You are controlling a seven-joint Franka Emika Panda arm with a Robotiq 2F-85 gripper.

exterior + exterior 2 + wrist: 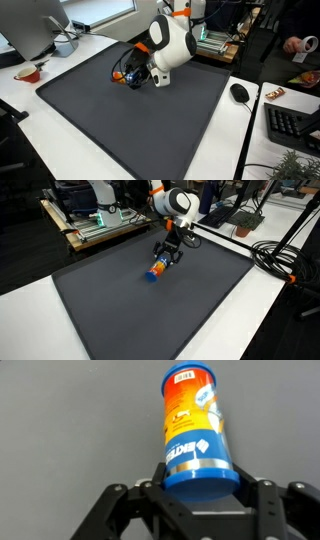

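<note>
A cylindrical can with an orange label and a blue base lies low over a dark grey mat. In the wrist view its blue base sits between my gripper fingers, which press against both sides of it. In both exterior views the gripper is tilted down at the mat's far part with the can sticking out from it, close to the mat.
The mat covers a white table. A monitor and a red cup stand beside one end; a mouse and keyboard beside the other. Black cables lie off the mat. A cart with equipment stands behind.
</note>
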